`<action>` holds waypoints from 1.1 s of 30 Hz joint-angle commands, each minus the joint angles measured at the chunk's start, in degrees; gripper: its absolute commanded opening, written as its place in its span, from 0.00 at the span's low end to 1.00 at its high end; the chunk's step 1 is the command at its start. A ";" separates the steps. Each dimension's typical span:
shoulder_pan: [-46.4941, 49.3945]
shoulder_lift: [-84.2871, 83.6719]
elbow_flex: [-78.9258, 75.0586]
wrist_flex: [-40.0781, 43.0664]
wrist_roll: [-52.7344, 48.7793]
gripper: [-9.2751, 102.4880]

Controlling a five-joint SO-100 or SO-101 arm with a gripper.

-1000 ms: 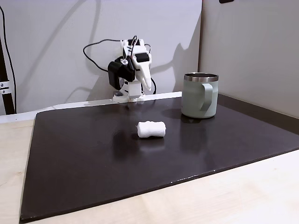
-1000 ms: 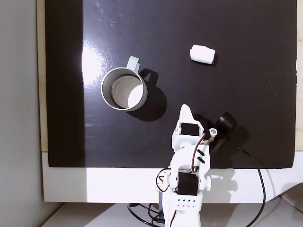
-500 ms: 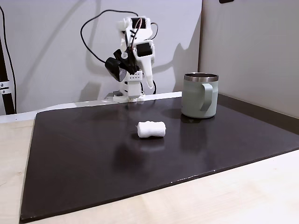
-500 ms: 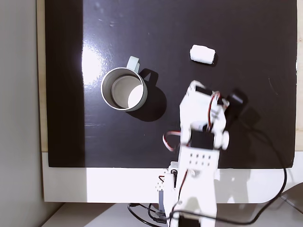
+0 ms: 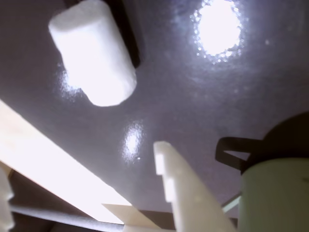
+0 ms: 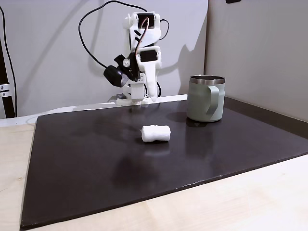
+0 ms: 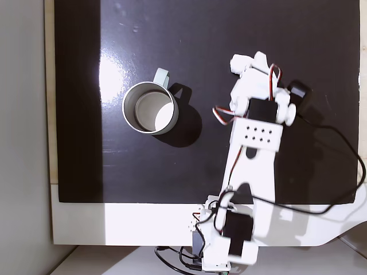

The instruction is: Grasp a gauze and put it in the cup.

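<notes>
Mat [image 6: 86,163]: a dark glossy sheet over pale wood; bright glare patches sit on it in the wrist view, which could wash out the white roll's edges during alignment.
Arm [image 7: 252,154]: raised and reaching out over the mat in the top-down fixed view, covering part of the roll. Risk: it may descend off-centre.
Cup [image 6: 206,98]: upright, mouth open, at about 9 o'clock of the gripper from above; handle [image 7: 162,75] pointing toward 12 o'clock. Risk: a low carry could clip the steel rim and tip or shove it.
Gauze [image 6: 156,133]: lying on its side on the mat, well apart from the cup, at roughly 10 o'clock in the wrist view [image 5: 92,58]. Risk: it is round and soft, so one finger landing first could roll it away, or a shallow pinch could let it slip out.
Gripper [image 6: 155,91]: held above the mat, pointing down, nothing in it; a toothed white finger [image 5: 178,188] shows in the wrist view, and the jaws are spread.
</notes>
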 commanded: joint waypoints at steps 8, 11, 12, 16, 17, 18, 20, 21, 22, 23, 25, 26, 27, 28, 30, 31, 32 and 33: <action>0.88 -17.05 -17.58 4.92 -0.62 0.40; 1.05 -20.65 -19.51 5.01 -0.79 0.40; 1.14 -21.80 -20.30 5.01 -0.79 0.40; 1.41 -26.63 -24.52 6.24 -0.79 0.40; 1.41 -27.60 -25.40 6.42 -0.88 0.40; 1.41 -28.74 -26.28 6.59 -0.97 0.39; 1.49 -30.67 -27.51 6.77 -1.14 0.38; 1.58 -31.64 -28.13 6.77 -1.23 0.37; 1.76 -32.52 -28.74 6.86 -1.23 0.35; 1.93 -33.22 -29.44 7.12 -0.88 0.32; 2.46 -34.10 -30.50 7.65 0.53 0.27; 2.64 -34.37 -30.85 7.82 0.88 0.25; 2.90 -34.37 -31.11 7.82 1.14 0.22; 2.99 -34.45 -31.20 7.82 1.32 0.18; 3.25 -34.54 -31.99 8.26 1.49 0.08; 3.34 -34.63 -32.43 8.96 1.67 0.08; 3.34 -34.63 -32.78 9.49 1.85 0.08; 3.34 -34.54 -33.05 10.11 1.93 0.08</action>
